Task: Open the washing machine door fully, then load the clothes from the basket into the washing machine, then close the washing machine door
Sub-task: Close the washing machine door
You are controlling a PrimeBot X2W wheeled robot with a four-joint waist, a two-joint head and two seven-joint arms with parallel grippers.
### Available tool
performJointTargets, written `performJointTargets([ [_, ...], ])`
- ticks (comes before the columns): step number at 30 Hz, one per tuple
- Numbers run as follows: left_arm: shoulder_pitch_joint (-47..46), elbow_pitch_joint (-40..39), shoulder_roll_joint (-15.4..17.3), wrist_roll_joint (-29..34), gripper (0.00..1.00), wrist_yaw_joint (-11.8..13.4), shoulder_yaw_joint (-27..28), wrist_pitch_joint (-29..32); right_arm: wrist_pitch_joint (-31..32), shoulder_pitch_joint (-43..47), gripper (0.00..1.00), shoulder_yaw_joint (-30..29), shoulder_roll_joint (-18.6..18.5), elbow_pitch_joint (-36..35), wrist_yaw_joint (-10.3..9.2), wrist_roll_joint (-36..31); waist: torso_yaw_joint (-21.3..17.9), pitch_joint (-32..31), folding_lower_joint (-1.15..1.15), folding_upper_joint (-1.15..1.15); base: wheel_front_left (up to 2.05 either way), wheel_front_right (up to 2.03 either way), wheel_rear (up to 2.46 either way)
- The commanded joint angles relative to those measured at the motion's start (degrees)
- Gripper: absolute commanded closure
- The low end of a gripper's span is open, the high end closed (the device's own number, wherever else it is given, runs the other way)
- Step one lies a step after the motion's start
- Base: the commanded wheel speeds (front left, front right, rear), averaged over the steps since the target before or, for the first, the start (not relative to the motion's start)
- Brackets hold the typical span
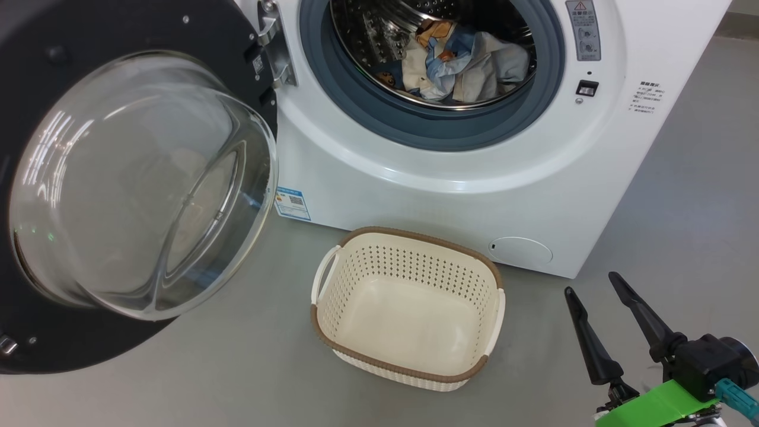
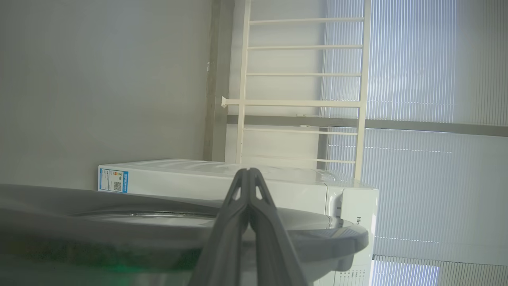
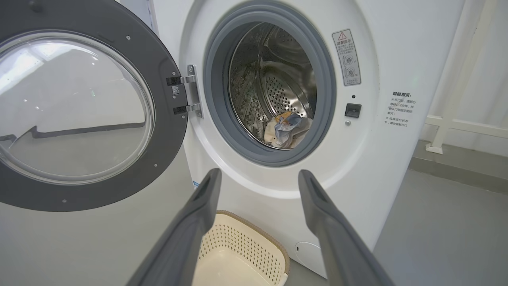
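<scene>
Right gripper [image 1: 591, 283] low at the right of the head view, 2 long dark fingers spread wide with nothing between them, poised above the grey floor [image 1: 237, 367] and off to the right of the basket [image 1: 415, 237], not touching it. Basket on the floor just in front of the washing machine [image 1: 415, 196], bare cream bottom showing, 2 white handles at its sides. Wide open at the left on its metal hinge [image 1: 276, 50], washing machine door [image 1: 142, 184], clear glass bowl bulging toward the camera. Inside the steel drum [image 1: 367, 35], behind the grey gasket [image 1: 415, 127], clothes [image 1: 456, 68] in a heap of light blue, cream and white. Blue label sticker [image 1: 292, 203] low on the machine's front beside the door; round white cap [image 1: 520, 251] just behind the basket's right corner. Left wrist view, turned on its side: left gripper [image 2: 249, 171] clenched, fingertips pressed together and holding nothing, poised over the door's grey rim seen edge-on; touching it or not, impossible to tell. White machine body beyond, then a pale railing [image 2: 301, 103] and ribbed blinds [image 2: 416, 59]. Right wrist view: spread fingers framing the machine's lower front, door open at the left, clothes low in the drum, basket on the floor below, between the 2 fingers.
</scene>
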Motion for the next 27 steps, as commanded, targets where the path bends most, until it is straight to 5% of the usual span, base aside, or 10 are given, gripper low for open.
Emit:
performJointTargets([
  [1, 0.79, -1.8, 2.8, -0.06, 1.0, 0.33, -0.01, 1.03, -0.27, -0.54, 0.0, 1.38, -0.5, -1.28, 0.09, -0.25, 0.0, 0.0, 0.0, 0.0, 0.0, 0.0, 0.0],
  [27, 6.0, -13.15, -0.88, -1.25, 1.0, 3.51, -4.15, 11.11, -0.27, -0.36, 0.0, 1.09, 0.83, -1.38, 0.09, -0.26, 0.12, -0.69, 0.0, 0.0, 0.0, 0.0, 0.0],
])
